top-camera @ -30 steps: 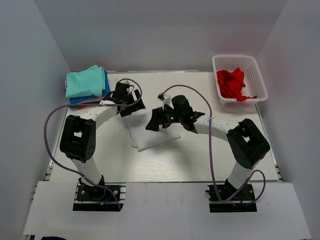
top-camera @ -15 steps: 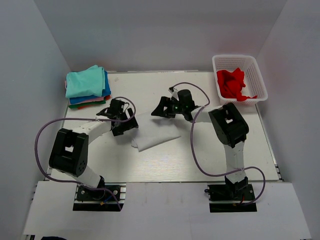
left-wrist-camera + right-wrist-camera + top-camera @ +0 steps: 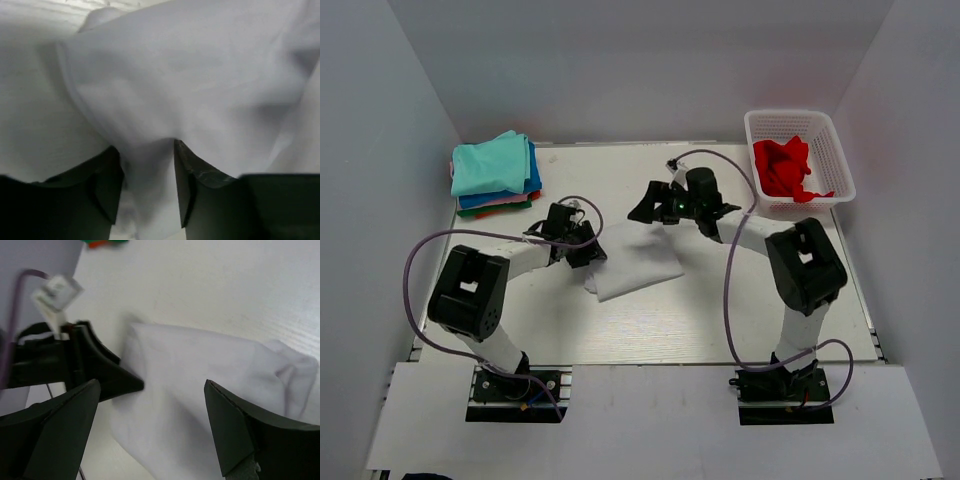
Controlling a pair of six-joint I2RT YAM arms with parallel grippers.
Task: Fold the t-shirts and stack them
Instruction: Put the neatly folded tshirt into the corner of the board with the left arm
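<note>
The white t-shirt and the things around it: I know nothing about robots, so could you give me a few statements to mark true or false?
1. The left claw is pinching the white t-shirt. True.
2. The right claw is clamped on that shirt too. False: its fingers are spread wide above the cloth, holding nothing.
3. The red t-shirt lies in the white basket. True.
4. A pink shirt tops the folded stack. False: the top one is teal.
</note>
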